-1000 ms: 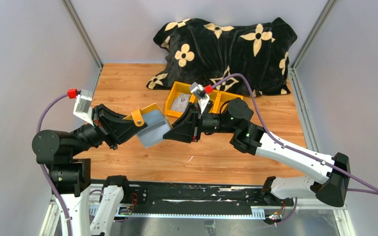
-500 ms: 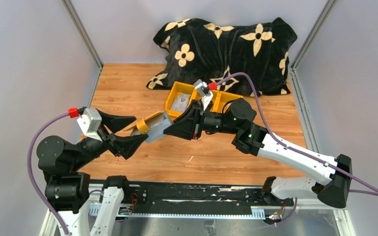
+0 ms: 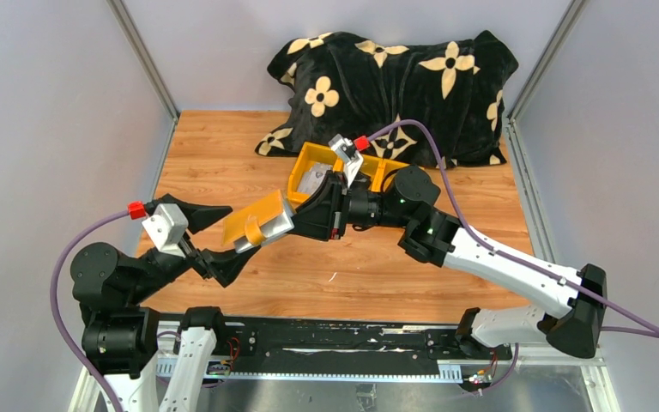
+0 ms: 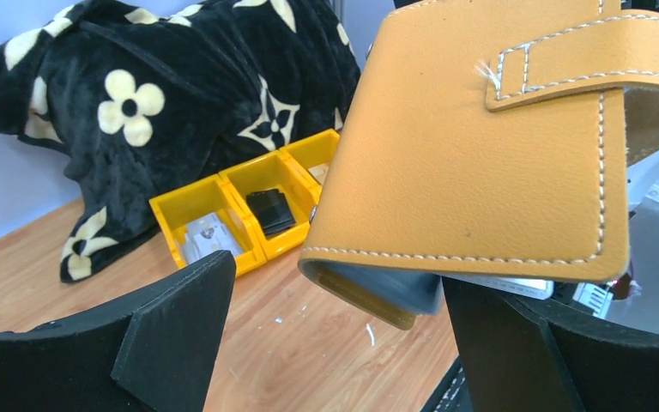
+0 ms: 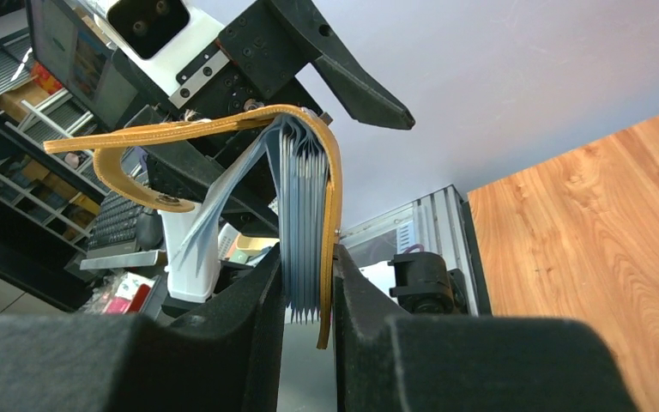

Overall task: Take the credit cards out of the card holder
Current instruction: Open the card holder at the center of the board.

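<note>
Right claw [image 5: 307,283] pinches card holder [image 3: 262,221] (sleeves [image 5: 300,197] fanned inside), left claw [image 3: 236,232] gapes empty, bin [image 4: 165,210] holds black pouch [image 4: 270,210].

**Worktop** [image 3: 223,146]: pale orange wood planks with the grain running left to right, walled on the left, the right and the back by plain grey panels.

**On it, far edge:** one black plush blanket [image 3: 395,81] with cream flower shapes. It is bunched in a heap against the back wall.

**On it, just in front of the blanket and touching it:** one yellow plastic bin [image 3: 302,172] with three compartments in a row.
- Left compartment: a pale grey item [image 4: 206,236], too small to name.
- Middle compartment: a black pouch [image 4: 270,209].
- Right compartment: mostly hidden.

**On it, near edge, centre:** one small white fleck [image 3: 333,276], lying loose on the wood.
</note>
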{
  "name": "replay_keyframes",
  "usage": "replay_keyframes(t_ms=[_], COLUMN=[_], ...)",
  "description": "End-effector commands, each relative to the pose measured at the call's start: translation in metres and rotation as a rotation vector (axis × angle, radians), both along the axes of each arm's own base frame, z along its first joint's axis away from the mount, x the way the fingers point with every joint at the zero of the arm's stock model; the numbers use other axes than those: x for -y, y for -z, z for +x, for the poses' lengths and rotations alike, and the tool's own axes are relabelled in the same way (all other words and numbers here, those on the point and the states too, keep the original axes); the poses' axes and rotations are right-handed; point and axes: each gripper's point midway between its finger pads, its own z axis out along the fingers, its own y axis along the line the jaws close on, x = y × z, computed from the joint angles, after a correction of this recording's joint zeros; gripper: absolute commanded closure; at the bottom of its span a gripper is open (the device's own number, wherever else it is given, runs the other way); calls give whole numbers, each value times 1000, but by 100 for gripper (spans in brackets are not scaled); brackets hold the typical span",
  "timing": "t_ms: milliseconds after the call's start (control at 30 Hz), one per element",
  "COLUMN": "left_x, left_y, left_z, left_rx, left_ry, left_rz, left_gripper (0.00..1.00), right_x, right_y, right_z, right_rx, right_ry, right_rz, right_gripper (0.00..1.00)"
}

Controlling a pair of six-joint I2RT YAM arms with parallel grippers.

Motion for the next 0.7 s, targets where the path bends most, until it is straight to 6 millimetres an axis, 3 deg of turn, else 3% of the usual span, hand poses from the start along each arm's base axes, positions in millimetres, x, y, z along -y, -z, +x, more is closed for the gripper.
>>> replay_keyframes(t_ms=[0, 100, 333, 467, 667], left_x=[-6, -11, -5, -2, 3], left_y=[4, 2, -3, -5, -14], left_z=[5, 10, 8, 6, 3], left_rx=[38, 59, 38, -2, -47], left_ry=[-36, -73, -43, -23, 2], left_rz=[41, 55, 12, -22, -90], left_gripper=[5, 16, 59, 74, 80], right_x=[0, -3, -3, 1, 10], right_y=[-23, -18, -9, -9, -14], right_z=[-16, -21, -29, -32, -37], right_rx=[3, 0, 5, 19, 49], right_ry=[-95, -132, -170, -172, -169], right_rz=[53, 37, 19, 34, 88], right_gripper=[100, 100, 98, 81, 57])
